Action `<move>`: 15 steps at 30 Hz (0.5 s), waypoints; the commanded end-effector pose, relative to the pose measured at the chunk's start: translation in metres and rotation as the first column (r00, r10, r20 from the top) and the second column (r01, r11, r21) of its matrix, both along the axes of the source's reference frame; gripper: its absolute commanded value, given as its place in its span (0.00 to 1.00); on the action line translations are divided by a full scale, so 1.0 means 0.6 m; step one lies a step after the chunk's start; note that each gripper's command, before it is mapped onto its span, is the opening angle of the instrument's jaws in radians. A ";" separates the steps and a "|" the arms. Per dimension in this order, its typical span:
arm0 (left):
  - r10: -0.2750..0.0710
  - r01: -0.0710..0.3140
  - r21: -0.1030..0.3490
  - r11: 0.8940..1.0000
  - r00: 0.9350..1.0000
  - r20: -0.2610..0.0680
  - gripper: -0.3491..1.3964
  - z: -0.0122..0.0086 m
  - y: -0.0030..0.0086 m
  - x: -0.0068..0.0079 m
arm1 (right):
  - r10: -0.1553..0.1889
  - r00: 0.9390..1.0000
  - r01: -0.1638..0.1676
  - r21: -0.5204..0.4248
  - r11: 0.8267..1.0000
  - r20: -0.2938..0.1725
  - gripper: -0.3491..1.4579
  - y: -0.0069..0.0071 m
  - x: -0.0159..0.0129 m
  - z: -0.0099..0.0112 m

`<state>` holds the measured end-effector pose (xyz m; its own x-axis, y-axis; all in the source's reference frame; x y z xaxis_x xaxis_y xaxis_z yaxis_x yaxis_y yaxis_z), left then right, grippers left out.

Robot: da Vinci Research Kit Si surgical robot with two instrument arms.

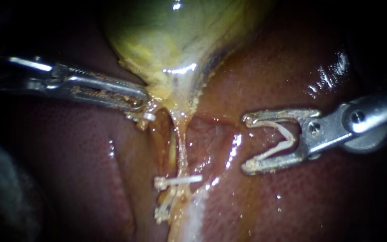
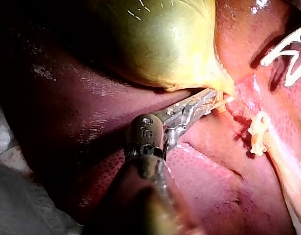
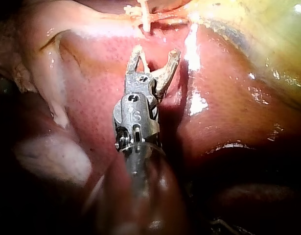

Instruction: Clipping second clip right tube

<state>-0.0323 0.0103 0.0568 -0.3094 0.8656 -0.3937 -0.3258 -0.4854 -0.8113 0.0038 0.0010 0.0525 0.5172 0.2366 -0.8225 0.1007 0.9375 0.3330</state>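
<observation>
The right instrument (image 1: 247, 143) comes in from the right. Its jaws are spread wide and hold an open clip (image 1: 287, 134) between them, one leg on each jaw. The open clip is white and shaped like a V. Its mouth points to the left of the endoscope view, at the right tube (image 1: 181, 148), and it lies sideways. The right tube is thin and pale and runs up and down, from the gallbladder (image 1: 166, 36) to the bottom. So the open clip lies across the tube's line. It is not touching the tube. It hangs over the liver (image 1: 292, 67), near the tube.

A shut clip (image 1: 180, 180) already sits across the tube low down. Another clip (image 1: 163, 209) sits just below it.

The left instrument (image 1: 139, 101) has its jaws pressed together on the bottom edge of the gallbladder.

The right wrist view shows the spread jaws from behind, with the shut clip ahead of them. The left wrist view shows the pinch on the yellow edge up close. The endoscope view shows the V's whole shape.
</observation>
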 end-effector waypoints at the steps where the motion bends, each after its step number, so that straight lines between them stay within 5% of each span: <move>1: 0.001 -0.001 0.001 1.000 1.000 0.001 0.00 -0.0003 0.0000 0.0002 | 0.000 1.000 0.000 0.000 1.000 0.000 0.47 0.0000 0.0000 0.0000; 10: -0.002 0.002 -0.009 1.000 1.000 0.000 0.00 -0.0111 0.0030 0.0066 | 0.001 1.000 -0.001 0.001 1.000 0.004 0.47 0.0002 0.0005 -0.0002; 15: -0.009 0.009 -0.018 1.000 1.000 0.005 0.00 -0.0154 0.0033 0.0074 | 0.012 1.000 -0.012 0.007 1.000 -0.005 0.47 0.0010 0.0010 -0.0015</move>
<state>-0.0280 0.0122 0.0476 -0.2993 0.8616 -0.4099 -0.3261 -0.4961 -0.8047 0.0046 0.0016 0.0513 0.5058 0.2516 -0.8252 0.0892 0.9362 0.3401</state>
